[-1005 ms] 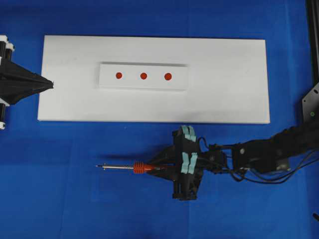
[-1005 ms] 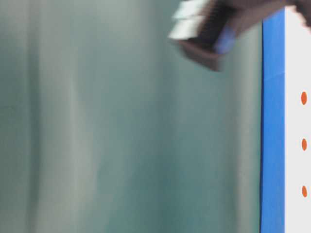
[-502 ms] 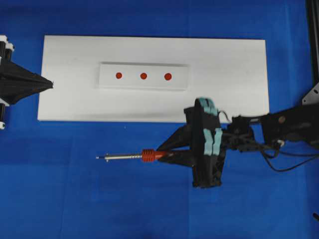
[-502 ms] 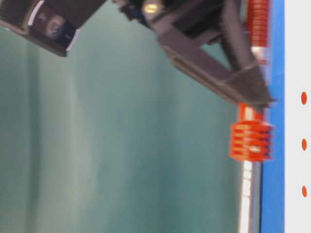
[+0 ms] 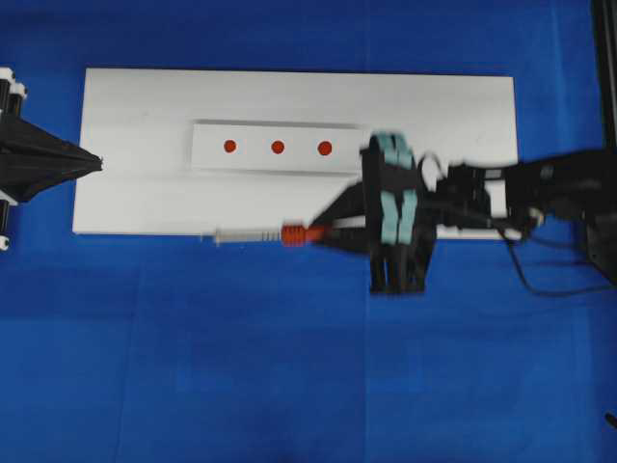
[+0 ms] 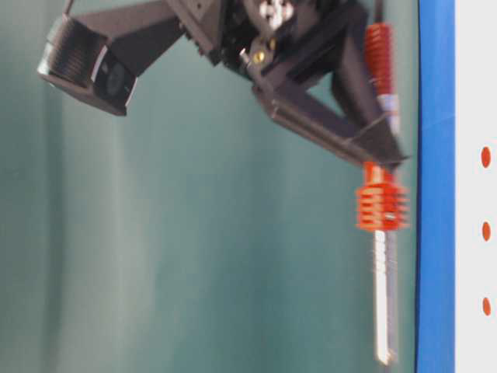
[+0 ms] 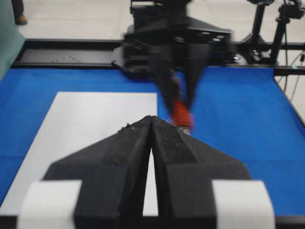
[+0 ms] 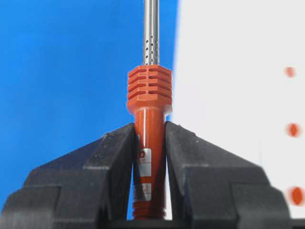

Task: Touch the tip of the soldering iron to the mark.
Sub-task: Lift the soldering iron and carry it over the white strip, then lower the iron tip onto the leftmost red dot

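Your right gripper [image 8: 149,143] is clamped on the soldering iron [image 5: 260,234]: red-orange ribbed handle pinched between the black fingers [image 8: 105,167], thin silver perforated shaft sticking out, tip blurred. It hangs level along the near edge of the white board [image 5: 145,203], over the blue worktop [image 5: 241,367], tip pointing left. The mark [image 5: 278,148], a small solid red dot, sits mid-row on the white strip [image 5: 207,154], apart from the iron. Your left gripper [image 7: 151,126] is pressed together at the board's left edge.
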Robot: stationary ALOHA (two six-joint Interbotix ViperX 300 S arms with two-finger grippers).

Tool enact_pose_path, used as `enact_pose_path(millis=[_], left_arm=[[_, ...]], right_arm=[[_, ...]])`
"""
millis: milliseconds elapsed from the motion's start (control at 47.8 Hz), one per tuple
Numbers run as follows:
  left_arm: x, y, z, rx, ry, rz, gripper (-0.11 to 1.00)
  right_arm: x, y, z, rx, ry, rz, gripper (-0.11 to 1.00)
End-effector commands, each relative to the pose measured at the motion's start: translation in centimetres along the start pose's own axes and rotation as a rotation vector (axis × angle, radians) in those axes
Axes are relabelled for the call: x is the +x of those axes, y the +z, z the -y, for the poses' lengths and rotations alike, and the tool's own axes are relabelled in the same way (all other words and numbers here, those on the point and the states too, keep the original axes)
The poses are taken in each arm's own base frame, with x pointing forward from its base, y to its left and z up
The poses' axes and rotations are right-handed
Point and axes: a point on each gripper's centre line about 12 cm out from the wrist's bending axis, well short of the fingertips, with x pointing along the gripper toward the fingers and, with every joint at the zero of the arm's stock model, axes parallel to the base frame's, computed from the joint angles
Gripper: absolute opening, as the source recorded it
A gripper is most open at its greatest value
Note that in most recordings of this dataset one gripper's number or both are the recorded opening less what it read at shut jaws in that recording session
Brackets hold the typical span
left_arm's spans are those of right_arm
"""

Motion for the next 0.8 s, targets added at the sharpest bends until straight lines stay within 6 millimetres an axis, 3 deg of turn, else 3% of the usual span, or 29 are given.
enact_pose_path(millis=[0,188,335,565,774], left_arm=[[0.2,0.4,0.0,0.0,-0.001,0.012,0.0],[0.2,0.3,0.0,0.003,-0.003,0.009,0.0],[0.2,0.3,0.0,0.001,-0.003,0.009,0.0],[0.2,0.2,0.0,0.003,-0.003,0.006,0.0],[0.3,0.2,0.0,0.003,-0.003,0.005,0.0]], right_arm=[[-1.2,2.5,1.9,-0.025,-0.04,0.056,0.06],[-2.0,3.5,6.0,-0.061,-0.131,0.051,0.06],[-2.3,4.0,7.9,-0.083,-0.17,0.039,0.06],[-2.5,4.1,8.6,-0.085,-0.18,0.018,0.06],[-2.7,2.9,9.1,-0.055,-0.165,-0.086,0.06]])
